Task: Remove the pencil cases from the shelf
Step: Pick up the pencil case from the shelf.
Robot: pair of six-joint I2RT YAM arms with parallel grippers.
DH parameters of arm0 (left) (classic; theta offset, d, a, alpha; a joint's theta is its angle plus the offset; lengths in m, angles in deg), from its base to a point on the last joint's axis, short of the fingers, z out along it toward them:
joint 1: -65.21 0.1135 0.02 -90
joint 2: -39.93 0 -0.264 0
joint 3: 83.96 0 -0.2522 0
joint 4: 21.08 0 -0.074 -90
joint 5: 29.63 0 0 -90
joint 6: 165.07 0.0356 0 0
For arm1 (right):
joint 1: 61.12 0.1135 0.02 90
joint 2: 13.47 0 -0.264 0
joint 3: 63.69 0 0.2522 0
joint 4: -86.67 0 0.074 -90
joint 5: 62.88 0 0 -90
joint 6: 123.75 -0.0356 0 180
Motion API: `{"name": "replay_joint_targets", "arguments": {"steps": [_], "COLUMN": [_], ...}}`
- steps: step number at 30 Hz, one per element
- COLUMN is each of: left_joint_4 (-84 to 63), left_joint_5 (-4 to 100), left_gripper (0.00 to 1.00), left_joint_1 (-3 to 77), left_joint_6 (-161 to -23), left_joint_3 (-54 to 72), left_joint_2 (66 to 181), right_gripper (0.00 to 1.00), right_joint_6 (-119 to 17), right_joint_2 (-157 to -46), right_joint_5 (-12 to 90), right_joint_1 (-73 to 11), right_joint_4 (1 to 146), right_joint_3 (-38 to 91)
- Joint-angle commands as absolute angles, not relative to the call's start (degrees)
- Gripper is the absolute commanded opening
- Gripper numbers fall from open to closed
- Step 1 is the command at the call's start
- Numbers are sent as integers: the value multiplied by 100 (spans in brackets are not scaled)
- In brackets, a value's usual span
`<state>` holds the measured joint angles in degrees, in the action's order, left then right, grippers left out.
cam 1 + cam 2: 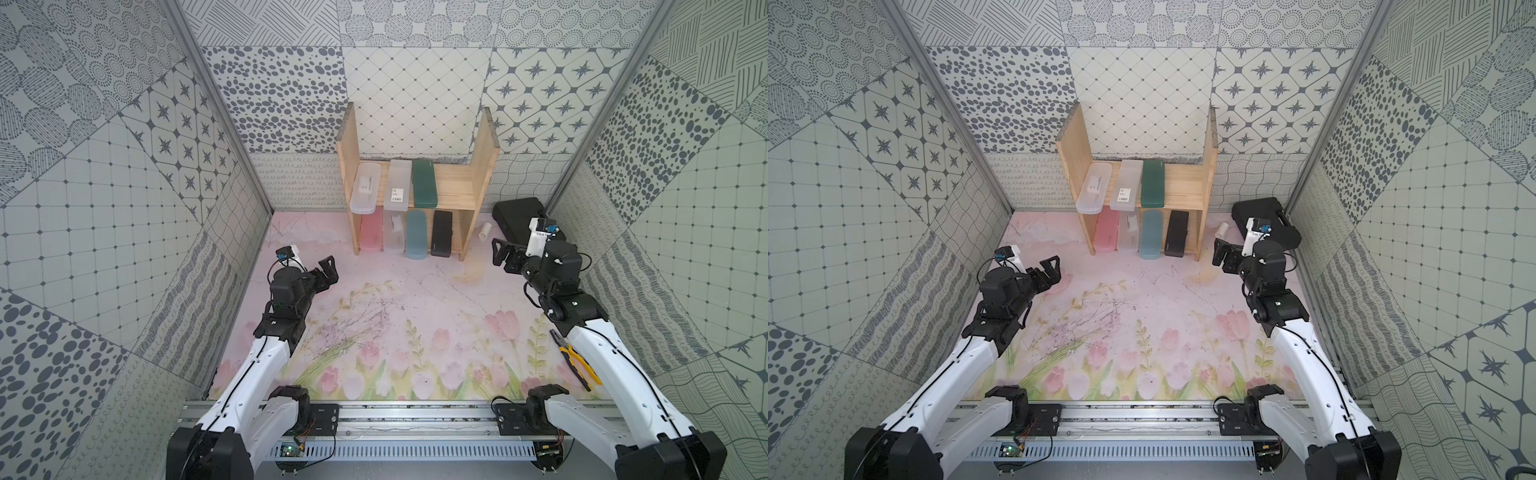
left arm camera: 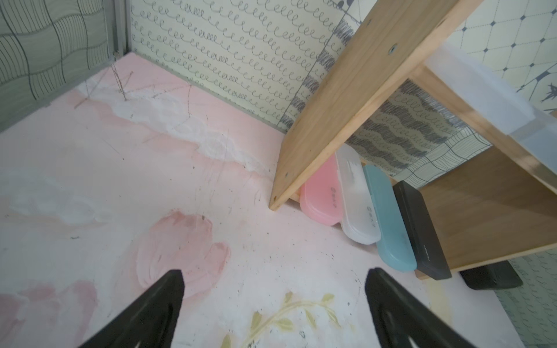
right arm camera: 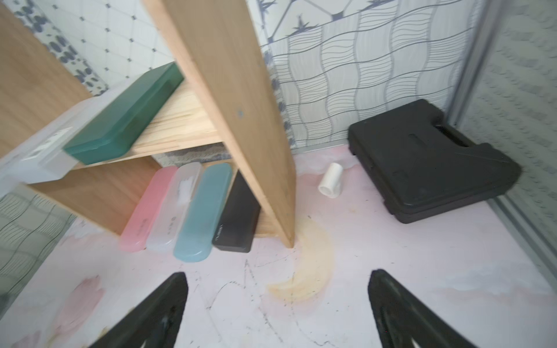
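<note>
- Left end effector (image 2: 275, 271) hung empty with jaws spread wide, well above the surface (image 1: 395, 307), in front of the shelf (image 1: 455, 187) and out past its left side board. It was probably staged for a reach.
- Right end effector (image 3: 278, 272) was likewise spread and empty, in front of the shelf's right side board.
- On the shelf's upper board lay a clear case (image 1: 365, 188), a labelled clear case (image 1: 397, 185) and a dark green case (image 1: 424, 183), side by side. Both clear ones overhung the front edge.
- On the shelf's lower board lay a pink case (image 1: 371, 232), a lower clear case (image 1: 394, 230), a light blue case (image 1: 416, 235) and a black case (image 1: 441, 233). They lay lengthwise with short ends poking out front, likely the easiest ends to pinch.
- None was off the shelf yet.
- A white cylinder (image 1: 485, 231) and a large black moulded case (image 1: 519, 212) sat right of the shelf and were not targets.
</note>
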<state>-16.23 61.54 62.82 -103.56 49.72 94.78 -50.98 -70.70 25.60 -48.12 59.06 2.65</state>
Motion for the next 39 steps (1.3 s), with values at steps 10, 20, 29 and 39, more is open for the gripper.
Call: {"name": "replay_joint_targets", "arguments": {"steps": [10, 20, 29, 39], "left_joint_4": [-1571, -1544, -1467, -1445], "left_joint_5": [4689, 4507, 4590, 4646], "left_gripper": [99, 99, 100, 100], "left_joint_1": [6127, 6054, 6046, 6041], "left_joint_6": [-11579, -11528, -11497, -11479], "left_joint_3": [6018, 5928, 5895, 5898], "left_joint_2": [9037, 9090, 9110, 9126], "right_gripper": [98, 98, 98, 98], "right_joint_6": [-5128, -4901, -4488, -4351], "right_joint_2": [-8622, -10125, -11267, -12140], "right_joint_5": [1684, 887, 324, 359], "right_joint_1": [-2769, -2425, -2420, -2420], "right_joint_4": [4539, 4566, 4698, 4668], "right_joint_3": [2484, 3971, 5281, 6256]}}
